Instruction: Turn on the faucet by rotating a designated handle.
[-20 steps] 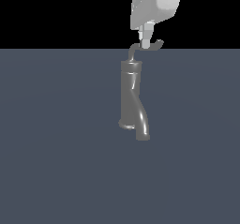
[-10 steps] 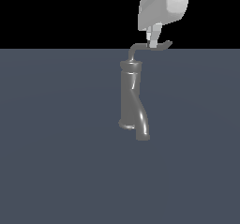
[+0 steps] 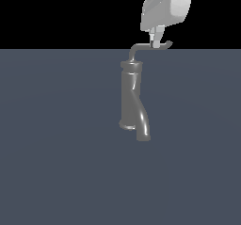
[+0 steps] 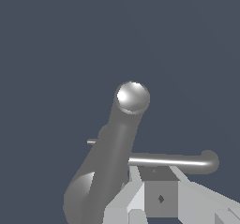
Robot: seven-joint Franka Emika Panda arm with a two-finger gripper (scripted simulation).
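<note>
One gripper is touching the handle above the faucet; finger state I cannot tell.

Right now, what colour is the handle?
Glossy grey metal handle; the wrist view shows it best.

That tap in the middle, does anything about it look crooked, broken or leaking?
Nothing stands out. The faucet looks whole, with no dents and no water at its spout. Its thin handle sticks out sideways from the top, intact, with the claw right at it.
</note>
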